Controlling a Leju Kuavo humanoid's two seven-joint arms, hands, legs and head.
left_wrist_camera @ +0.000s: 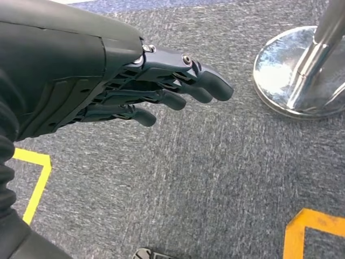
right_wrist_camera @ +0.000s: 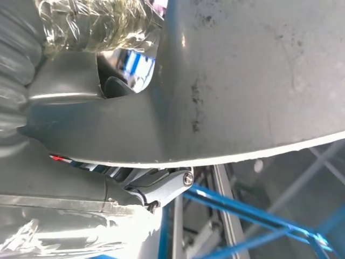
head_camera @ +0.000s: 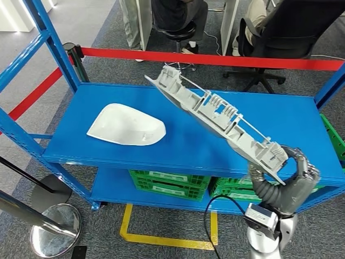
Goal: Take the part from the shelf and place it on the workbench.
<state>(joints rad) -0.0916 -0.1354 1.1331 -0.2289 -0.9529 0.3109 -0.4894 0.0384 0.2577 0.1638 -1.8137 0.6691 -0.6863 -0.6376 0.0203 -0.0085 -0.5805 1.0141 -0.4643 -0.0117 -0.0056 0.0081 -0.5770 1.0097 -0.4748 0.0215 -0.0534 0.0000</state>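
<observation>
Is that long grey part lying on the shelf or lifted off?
Lifted: the grey part slants above the blue shelf, held at one end by the right hand.

No readable text, brand, number or sign can be made out; pale labels are seen on the green crates, but too blurred to read.

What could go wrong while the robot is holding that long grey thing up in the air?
1. The right hand holds the long grey part only at one end, tilted, with the rest sticking out over the shelf. It may twist or slip out.
2. The far end could swing and knock the red barrier tape or a shelf post as the robot turns.
3. The white part lies nearby; a low swing might bump it.
</observation>
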